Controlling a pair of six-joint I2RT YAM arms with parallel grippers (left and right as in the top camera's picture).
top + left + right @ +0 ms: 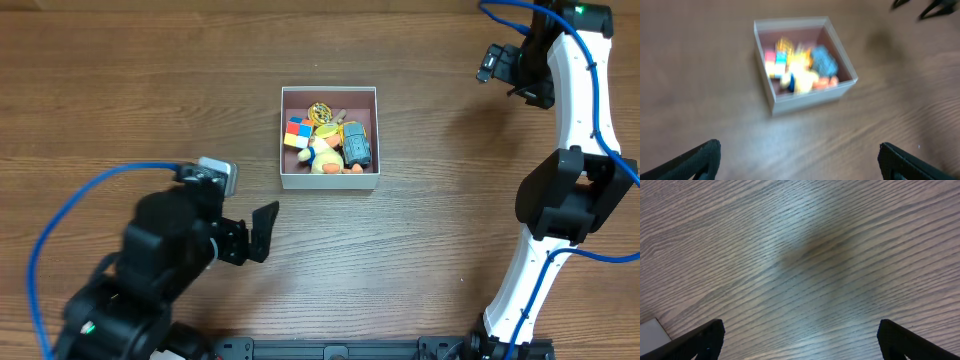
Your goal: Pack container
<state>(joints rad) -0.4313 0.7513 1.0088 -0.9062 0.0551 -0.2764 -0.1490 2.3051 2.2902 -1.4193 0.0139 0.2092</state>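
Note:
The container, a square white-walled box with a mauve-pink floor, sits at the table's middle and holds several small toys: a colourful cube, a yellow figure, a blue-grey toy. It also shows, blurred, in the left wrist view. My left gripper is open and empty, high over the table to the front left of the container; its fingertips frame bare wood in the left wrist view. My right gripper is open and empty at the far right back, over bare wood.
The table is brown wood. A corner of a white object shows at the lower left of the right wrist view. The right arm's white links stand along the right side. A blue cable loops at the left.

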